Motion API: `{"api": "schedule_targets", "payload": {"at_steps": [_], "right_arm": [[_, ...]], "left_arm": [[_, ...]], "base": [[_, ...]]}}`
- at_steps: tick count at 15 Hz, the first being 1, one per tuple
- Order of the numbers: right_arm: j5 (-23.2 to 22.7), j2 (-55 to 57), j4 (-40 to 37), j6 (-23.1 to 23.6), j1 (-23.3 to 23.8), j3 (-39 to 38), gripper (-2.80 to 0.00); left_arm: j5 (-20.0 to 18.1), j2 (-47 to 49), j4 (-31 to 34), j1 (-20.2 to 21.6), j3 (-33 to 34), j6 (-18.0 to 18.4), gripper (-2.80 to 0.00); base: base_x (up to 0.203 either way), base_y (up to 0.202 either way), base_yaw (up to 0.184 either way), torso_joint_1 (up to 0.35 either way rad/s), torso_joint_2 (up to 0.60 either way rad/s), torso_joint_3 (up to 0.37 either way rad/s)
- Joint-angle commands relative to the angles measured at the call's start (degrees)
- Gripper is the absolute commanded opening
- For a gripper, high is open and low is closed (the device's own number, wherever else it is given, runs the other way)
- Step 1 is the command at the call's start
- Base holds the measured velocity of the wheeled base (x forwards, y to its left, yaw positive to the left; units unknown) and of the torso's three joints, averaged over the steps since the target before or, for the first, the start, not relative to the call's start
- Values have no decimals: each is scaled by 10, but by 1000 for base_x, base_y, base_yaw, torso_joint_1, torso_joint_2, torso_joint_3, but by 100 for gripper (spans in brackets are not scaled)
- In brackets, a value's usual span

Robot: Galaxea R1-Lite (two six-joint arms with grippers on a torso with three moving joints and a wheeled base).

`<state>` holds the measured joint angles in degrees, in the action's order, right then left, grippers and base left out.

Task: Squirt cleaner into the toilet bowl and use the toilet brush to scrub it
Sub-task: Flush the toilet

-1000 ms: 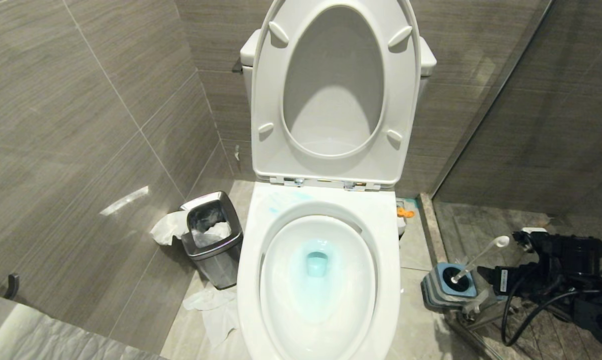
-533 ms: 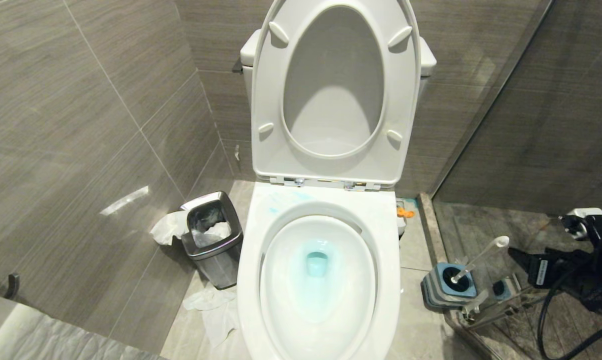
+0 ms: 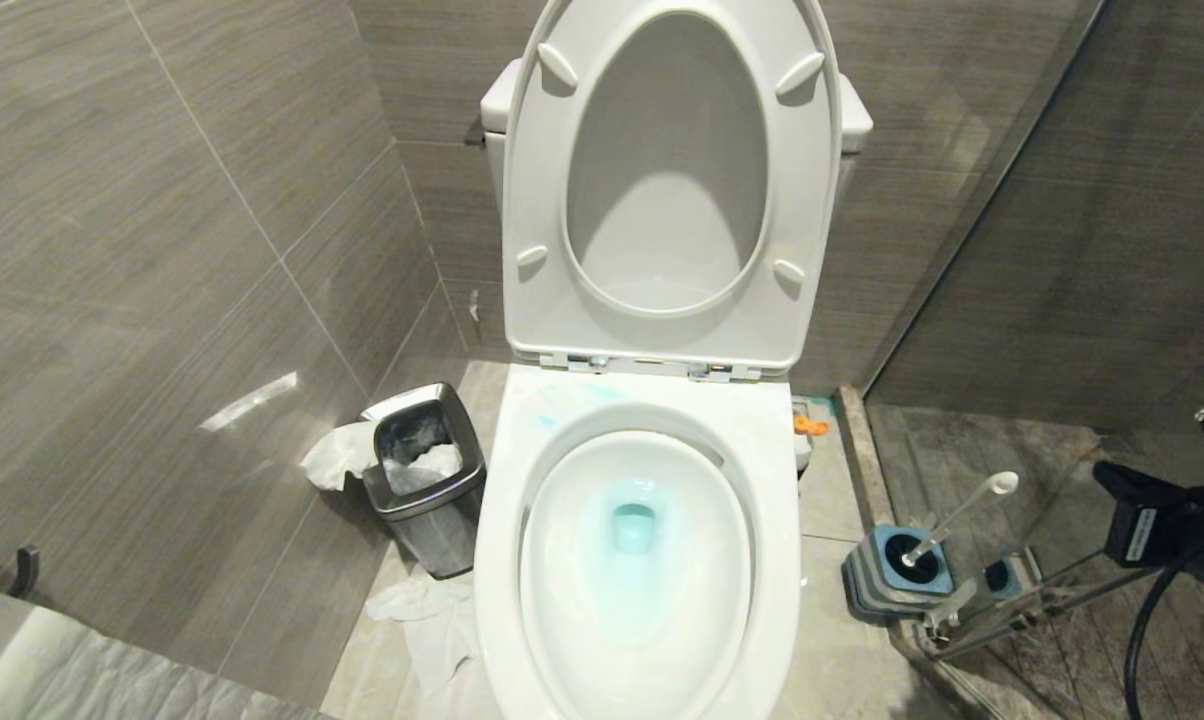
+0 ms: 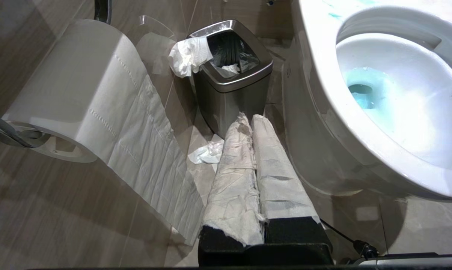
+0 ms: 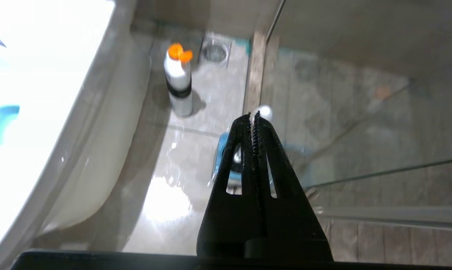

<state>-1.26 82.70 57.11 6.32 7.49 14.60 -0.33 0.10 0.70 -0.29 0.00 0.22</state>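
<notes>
Retreat of the right gripper [image 3: 1112, 475] is the main change: a second ago it was sitting right beside the toilet brush [image 3: 962, 515], and now it is showing only at the right edge of the head frame, well apart from the handle. Its black serrated fingers [image 5: 244, 142] are pressed together, holding nothing, where earlier they stood spread. The brush itself is unmoved — one slim white handle with a rounded end, leaning up and right out of its squat blue-and-grey ribbed holder [image 3: 897, 570] at lower right, beside the glass panel [image 3: 1062, 300].

The toilet bowl [image 3: 642, 420] is filling the centre of the frame: glossy white porcelain, oval, seat and lid raised. Cleaner [image 3: 632, 545] is lying as a pale turquoise tint around the one drain hole, with faint teal smears on the rim at the back.

The left gripper [image 4: 250, 123], seen in the left wrist view, is sitting closed, its two fingers wrapped in crumpled white paper, just in front of one brushed-steel waste bin [image 4: 231, 75]. One toilet roll [image 4: 72, 86] is hanging at that frame's left. One orange-capped bottle [image 5: 178, 80] is standing on the tiled floor beside the bowl.
</notes>
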Motion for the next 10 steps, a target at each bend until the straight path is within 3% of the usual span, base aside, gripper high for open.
{"api": "schedule_targets", "payload": {"at_steps": [1, 7, 10], "right_arm": [[-1, -42, 4, 4, 0, -4, -280], [-9, -190, -1, 6, -27, -74, -280], [-24, -302, -43, 7, -37, -112, -280]], "left_arm": [[0, 0, 0, 0, 1, 0, -280], [0, 0, 0, 0, 1, 0, -280], [0, 0, 0, 0, 1, 0, -280]], "base": [[0, 0, 0, 0, 0, 0], [0, 0, 0, 0, 0, 0], [0, 0, 0, 0, 0, 0]]}}
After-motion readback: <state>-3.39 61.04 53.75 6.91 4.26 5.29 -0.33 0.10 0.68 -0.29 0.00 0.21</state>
